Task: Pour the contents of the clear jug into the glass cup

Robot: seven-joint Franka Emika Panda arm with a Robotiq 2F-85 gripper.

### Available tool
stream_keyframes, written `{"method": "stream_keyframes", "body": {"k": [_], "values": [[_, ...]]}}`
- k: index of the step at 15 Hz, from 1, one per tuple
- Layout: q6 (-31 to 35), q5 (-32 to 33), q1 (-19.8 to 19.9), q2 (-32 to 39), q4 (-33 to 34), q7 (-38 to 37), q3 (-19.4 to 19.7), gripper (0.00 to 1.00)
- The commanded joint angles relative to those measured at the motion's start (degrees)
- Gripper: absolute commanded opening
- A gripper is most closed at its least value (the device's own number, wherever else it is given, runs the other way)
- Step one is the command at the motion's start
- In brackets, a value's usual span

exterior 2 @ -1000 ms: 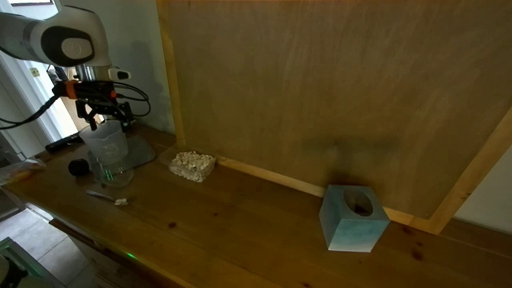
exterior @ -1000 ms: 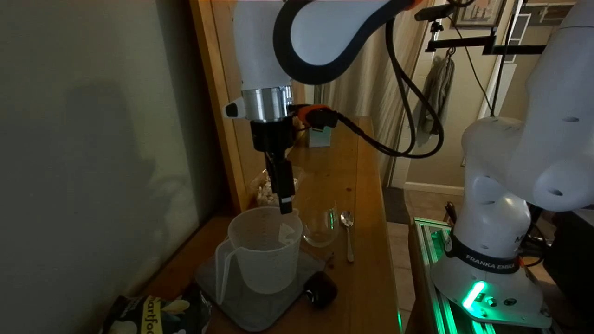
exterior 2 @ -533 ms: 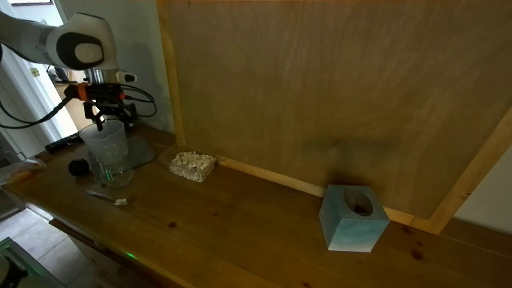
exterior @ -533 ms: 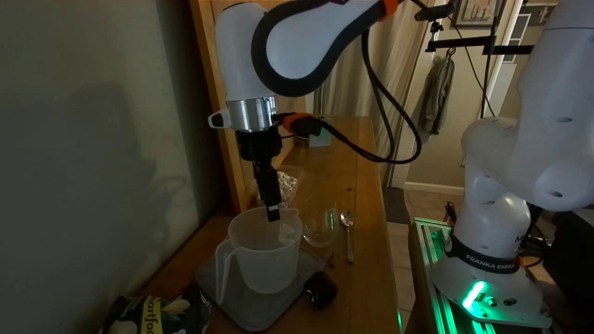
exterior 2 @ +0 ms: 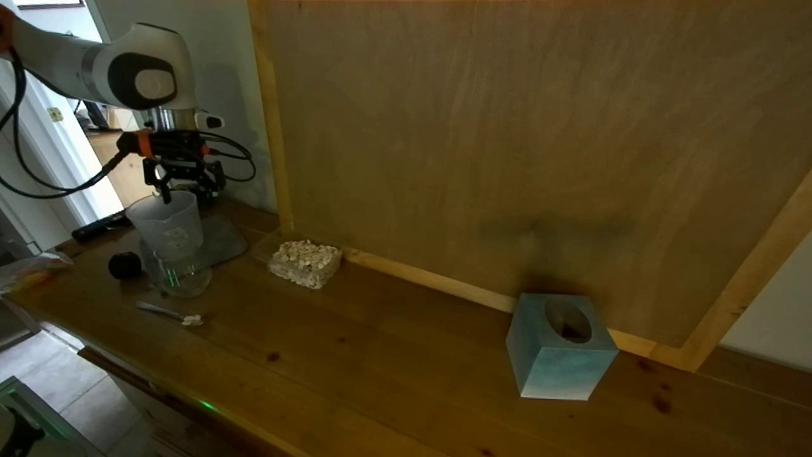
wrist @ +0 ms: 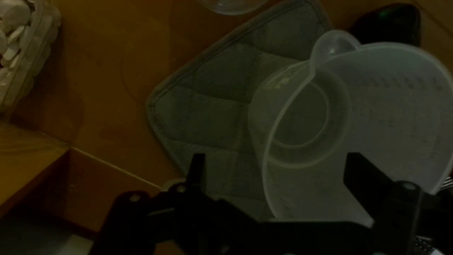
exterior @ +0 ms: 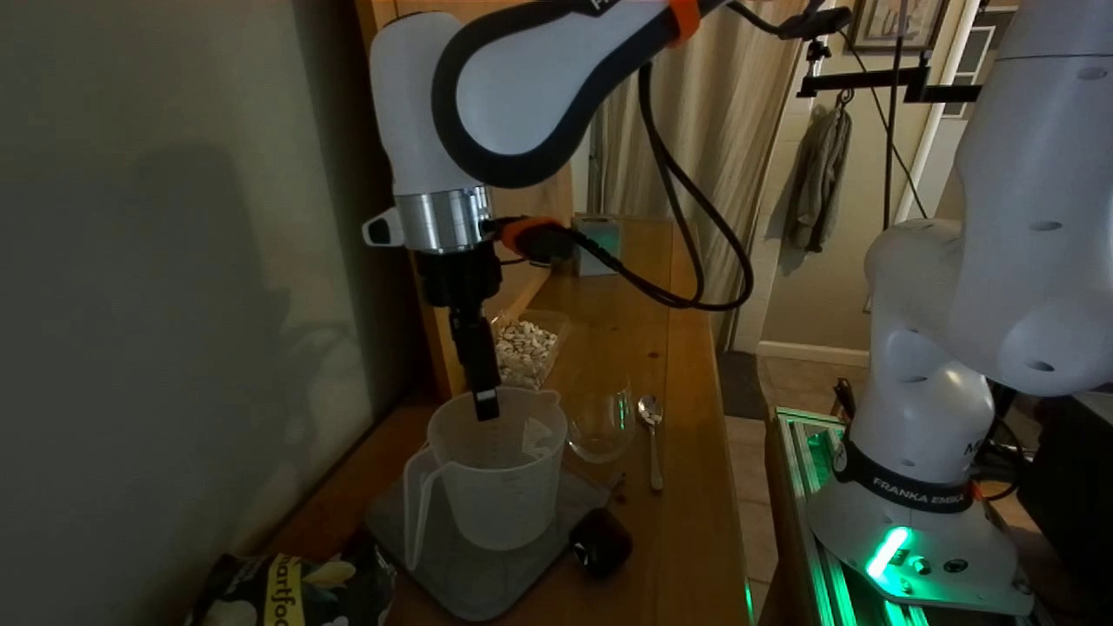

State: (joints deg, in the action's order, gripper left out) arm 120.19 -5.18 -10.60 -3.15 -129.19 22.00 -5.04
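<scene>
The clear jug (exterior: 509, 500), large, translucent and whitish, stands upright on a grey quilted pad (exterior: 474, 596). In an exterior view its handle points toward the wall side. It also shows in an exterior view (exterior 2: 168, 225) and in the wrist view (wrist: 393, 117), where I look into its mouth; I cannot make out any contents. The glass cup (exterior: 602, 426) stands beside the jug; its rounded edge shows at the top of the wrist view (wrist: 233, 6). My gripper (wrist: 276, 159) is open and empty over the jug's rim, with one finger over the jug's mouth and one outside it.
A clear container of pale flakes (exterior 2: 304, 263) sits against the wooden board. A spoon (exterior: 654, 443) lies near the cup. A black object (exterior: 600, 541) is beside the pad. A snack bag (exterior: 300, 591) lies near the wall. A blue tissue box (exterior 2: 561, 349) stands farther along the counter.
My gripper has moved sideways toward the wall above the jug and ends slightly lower in an exterior view. Its fingers stay apart. The jug, cup and other things have not moved.
</scene>
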Motion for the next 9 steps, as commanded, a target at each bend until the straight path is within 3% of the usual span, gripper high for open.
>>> {"method": "stream_keyframes", "body": {"k": [1, 9], "values": [[-0.14, -0.04, 0.84, 0.18, 0.25, 0.04, -0.84, 1.0], [5.07, -1.46, 1.54, -0.05, -2.18, 5.27, -0.4, 1.0]]}}
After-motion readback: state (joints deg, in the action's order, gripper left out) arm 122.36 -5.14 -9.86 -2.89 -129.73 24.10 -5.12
